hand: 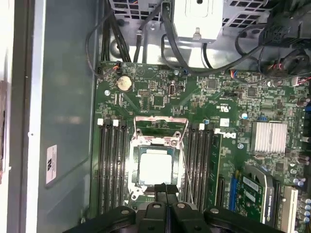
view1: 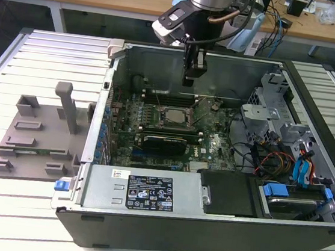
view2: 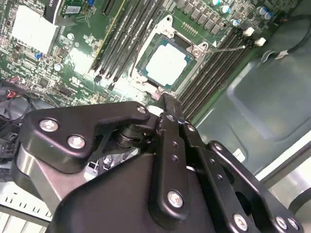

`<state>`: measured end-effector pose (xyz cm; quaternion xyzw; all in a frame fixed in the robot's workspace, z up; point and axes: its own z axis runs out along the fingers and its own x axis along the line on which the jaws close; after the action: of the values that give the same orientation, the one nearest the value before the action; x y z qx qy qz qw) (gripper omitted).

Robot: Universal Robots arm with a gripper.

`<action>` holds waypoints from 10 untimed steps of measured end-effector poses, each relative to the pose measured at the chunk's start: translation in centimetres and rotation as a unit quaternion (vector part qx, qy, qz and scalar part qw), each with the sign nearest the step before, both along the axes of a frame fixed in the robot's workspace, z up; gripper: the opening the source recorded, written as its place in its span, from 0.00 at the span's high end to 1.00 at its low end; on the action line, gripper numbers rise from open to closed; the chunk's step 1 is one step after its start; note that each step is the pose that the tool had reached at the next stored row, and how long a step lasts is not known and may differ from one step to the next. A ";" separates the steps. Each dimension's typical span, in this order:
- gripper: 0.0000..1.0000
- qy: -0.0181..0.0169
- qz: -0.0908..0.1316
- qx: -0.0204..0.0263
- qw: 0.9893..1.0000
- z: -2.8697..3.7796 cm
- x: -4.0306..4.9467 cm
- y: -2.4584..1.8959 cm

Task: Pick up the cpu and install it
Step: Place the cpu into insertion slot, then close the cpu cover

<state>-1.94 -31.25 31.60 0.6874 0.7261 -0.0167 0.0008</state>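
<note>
The cpu [view1: 171,115], a small square chip with a shiny silver top, lies flat in the socket on the green motherboard [view1: 213,146] inside the open computer case. In both wrist views it shows as a bright square [view2: 166,60] [hand: 155,167] framed by the metal socket bracket [hand: 160,127]. My gripper [view1: 192,80] hangs above the board, a little toward the case's back wall from the cpu. Its two black fingers are pressed together with nothing between them [view2: 167,99] [hand: 165,187], clear of the chip.
A grey plastic tray [view1: 32,140] with raised blocks lies on the slatted table at the exterior view's left. A long black card [view1: 164,142] sits just in front of the socket. Memory slots [hand: 112,160] flank the socket. Cables and a drive cage [view1: 285,157] crowd the case's right side.
</note>
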 end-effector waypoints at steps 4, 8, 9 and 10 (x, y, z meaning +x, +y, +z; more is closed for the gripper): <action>0.89 0.000 0.000 0.000 1.000 0.03 0.00 0.00; 0.89 0.001 0.000 -0.001 1.000 0.04 1.79 0.00; 0.89 0.001 0.000 -0.001 1.000 0.03 2.46 0.00; 0.89 0.001 0.000 -0.001 1.000 0.02 3.27 0.00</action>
<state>1.33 -31.25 31.62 0.6874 0.7260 -0.0185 0.0006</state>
